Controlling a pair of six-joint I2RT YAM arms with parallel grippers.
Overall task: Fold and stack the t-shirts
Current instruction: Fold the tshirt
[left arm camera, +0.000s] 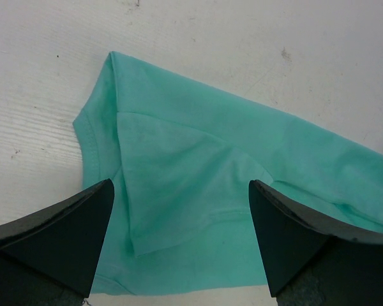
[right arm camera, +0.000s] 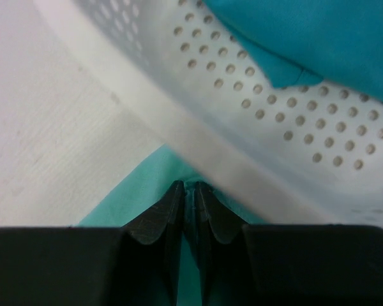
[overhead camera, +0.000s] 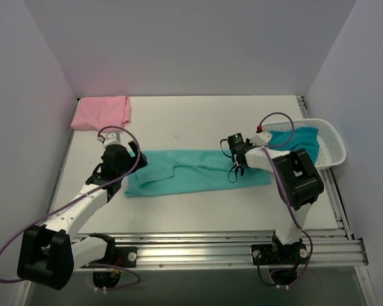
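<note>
While the left gripper (left arm camera: 182,191) hangs spread wide over its frame-left end, the right gripper (right arm camera: 186,191) pinches the mint-green t-shirt (overhead camera: 198,171) lying across centre frame, beside the basket (overhead camera: 335,145).

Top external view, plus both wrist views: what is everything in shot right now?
pink tee: one, pale pink, folded, far left corner of the table
mint tee: one, light mint-green, laid out lengthwise across the table's middle
teal tee: one, darker teal, inside the basket
basket: one, white perforated plastic, right edge of the table
table: one, white, under everything
left gripper: one, black fingers, open above the mint tee's left end
right gripper: one, black fingers, shut on the mint tee's right end, beside the basket
</note>
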